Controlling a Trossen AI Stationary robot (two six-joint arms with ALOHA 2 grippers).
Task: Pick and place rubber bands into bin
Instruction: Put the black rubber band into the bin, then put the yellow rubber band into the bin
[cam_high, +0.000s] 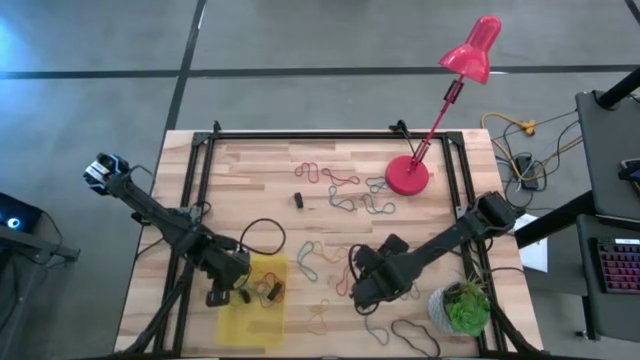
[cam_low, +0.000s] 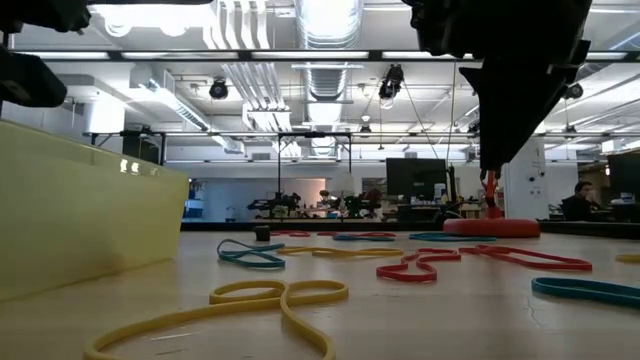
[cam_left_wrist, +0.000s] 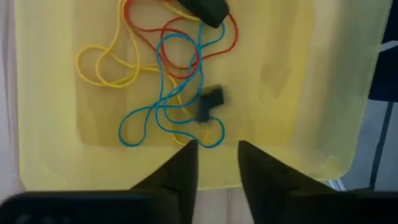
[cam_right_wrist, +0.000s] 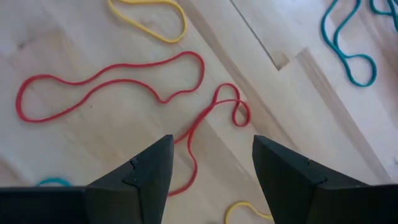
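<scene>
Left arm over the bin, right arm over loose bands.

High view: left gripper hangs at the yellow bin near the table's front edge; right gripper sits mid-table among scattered rubber bands. Low view: bin wall at left, bands lying flat on the wood. Left wrist view: fingers slightly parted, empty, above tangled bands in the bin. Right wrist view: fingers half open over a red band.
</scene>
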